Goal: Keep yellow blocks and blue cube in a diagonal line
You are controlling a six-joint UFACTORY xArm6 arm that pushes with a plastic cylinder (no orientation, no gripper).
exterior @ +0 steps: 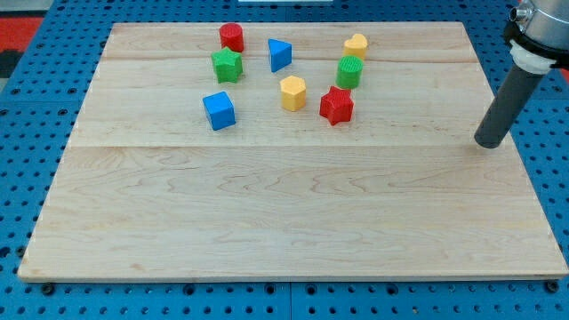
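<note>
**Yellow, yellow, blue: lining them up on the slant**

Wooden bench (pixel 293 222), 8 blocks bunched toward the view's top, and my tip (pixel 488 143) parked way off at the view's right edge, well apart from all of them. There's no hand on this rig, just the rod, so nothing to spread or pinch.

The 3 that matter: the blue cube (pixel 219 110) at the view's left of the bunch, the yellow hexagonal block (pixel 292 92) in the middle, and the yellow heart-ish block (pixel 356 45) up at the view's top right. Honestly they already run roughly along 1 slant from lower left to upper right. I'd judge only small nudges are needed, so short gentle pushes, coming at each block square-on so it doesn't spin away.

Watch the neighbours: the green cylinder (pixel 349 72) sits just below the yellow heart, and the red star (pixel 336 105) is just beside the hexagonal one. The blue triangular block (pixel 279 55), green star (pixel 228 65) and red cylinder (pixel 232 36) are clear of the line.

Hard to tell: the arm above the rod is cut off at the frame's corner, and the top yellow's shape is small enough that "heart" is my best guess.
</note>
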